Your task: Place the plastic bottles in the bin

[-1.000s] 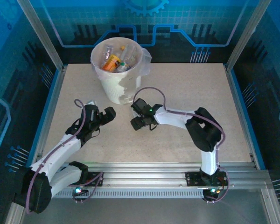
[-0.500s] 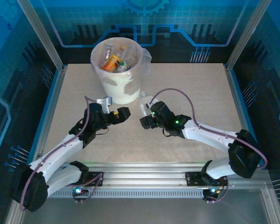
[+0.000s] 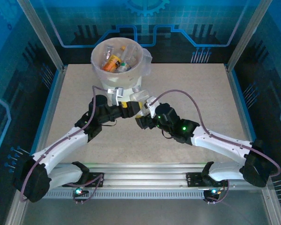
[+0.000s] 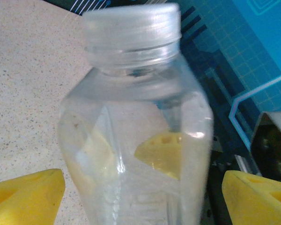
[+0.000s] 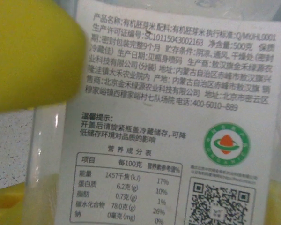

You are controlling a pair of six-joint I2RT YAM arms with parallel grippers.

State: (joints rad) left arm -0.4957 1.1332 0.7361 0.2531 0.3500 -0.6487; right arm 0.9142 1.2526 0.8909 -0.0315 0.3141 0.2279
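Note:
A clear plastic bottle (image 4: 136, 117) with a pale cap and a white printed label (image 5: 178, 117) is held up just in front of the bin (image 3: 97, 70). My right gripper (image 3: 144, 116) is shut on it, and the label sits close before its camera. My left gripper (image 3: 133, 108) is open around the same bottle. Its yellow fingertips (image 4: 28, 197) flank the bottle's body, with a small gap on the right side. One yellow finger (image 5: 28, 51) crosses the label's upper left corner. Several more bottles (image 3: 113, 62) lie inside the white lined bin.
The speckled table (image 3: 201, 89) stretches on both sides of the bin. Aluminium posts and blue panels (image 3: 33, 47) wall it in. A metal rail (image 3: 145, 171) carrying both arm bases runs along the near edge.
Both arms have swung in to meet in front of the bin, the right one carrying the bottle. My left gripper has come around the bottle and its fingers have narrowed slightly.

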